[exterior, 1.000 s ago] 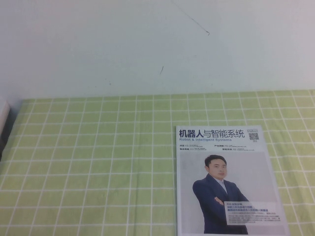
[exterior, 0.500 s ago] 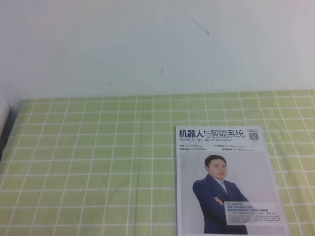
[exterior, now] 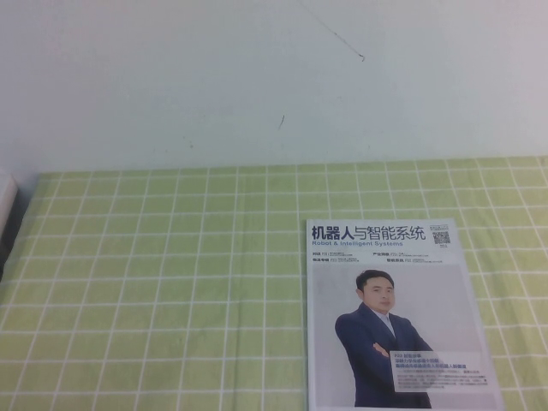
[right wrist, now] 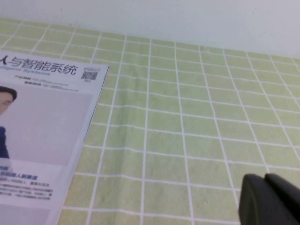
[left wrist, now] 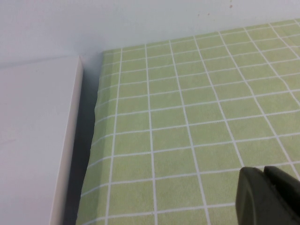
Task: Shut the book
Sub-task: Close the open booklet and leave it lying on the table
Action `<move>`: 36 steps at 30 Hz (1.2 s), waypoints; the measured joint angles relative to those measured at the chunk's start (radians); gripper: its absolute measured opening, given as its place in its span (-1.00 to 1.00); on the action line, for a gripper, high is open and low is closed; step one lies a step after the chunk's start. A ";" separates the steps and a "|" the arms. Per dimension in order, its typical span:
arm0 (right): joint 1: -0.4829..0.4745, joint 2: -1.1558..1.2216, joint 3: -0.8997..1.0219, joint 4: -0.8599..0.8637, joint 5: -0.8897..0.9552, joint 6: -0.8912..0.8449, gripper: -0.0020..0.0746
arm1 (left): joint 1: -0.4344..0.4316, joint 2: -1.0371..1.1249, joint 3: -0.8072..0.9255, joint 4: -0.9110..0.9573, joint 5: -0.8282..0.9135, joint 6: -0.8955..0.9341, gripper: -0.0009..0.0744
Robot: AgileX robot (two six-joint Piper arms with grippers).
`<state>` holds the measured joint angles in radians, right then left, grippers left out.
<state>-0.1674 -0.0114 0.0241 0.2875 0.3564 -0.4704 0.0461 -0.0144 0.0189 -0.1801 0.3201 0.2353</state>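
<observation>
the book point(exterior: 396, 317) is seen lying flat and shut, cover up, at the near right of the green checked tabletop point(exterior: 171, 282); the task is judged done, so no closing move is called for. the left gripper point(left wrist: 265, 190) is held near a white box point(left wrist: 33, 140) at the cloth's left edge, the right gripper point(right wrist: 267, 194) just right of the book. both jaws appear clenched on nothing. no obstacle is seen.

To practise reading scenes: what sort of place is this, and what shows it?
Probably an indoor robot test table: a green checked tablecloth against a plain white wall, a robotics magazine lying closed, the left gripper over bare cloth, the right gripper over cloth beside the magazine.
</observation>
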 joint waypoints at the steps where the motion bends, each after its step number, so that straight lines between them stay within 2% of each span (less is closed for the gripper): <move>1: 0.000 0.000 -0.002 -0.022 0.002 0.036 -0.95 | 0.000 0.000 0.000 0.000 0.000 0.000 -0.98; 7: 0.016 0.000 -0.006 -0.384 0.007 0.485 -0.95 | 0.000 0.000 0.000 0.000 0.000 0.000 -0.98; 10: 0.058 0.000 -0.006 -0.471 0.007 0.598 -0.95 | 0.000 0.000 0.000 0.000 0.000 0.000 -0.98; 16: 0.152 0.000 -0.006 -0.499 0.007 0.609 -0.95 | 0.000 0.000 0.000 0.000 0.000 0.000 -0.98; 36: 0.159 0.000 -0.006 -0.499 0.007 0.609 -0.95 | 0.000 0.000 0.000 0.000 0.002 0.000 -0.98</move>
<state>-0.0087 -0.0114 0.0180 -0.2113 0.3630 0.1386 0.0461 -0.0144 0.0189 -0.1801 0.3217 0.2353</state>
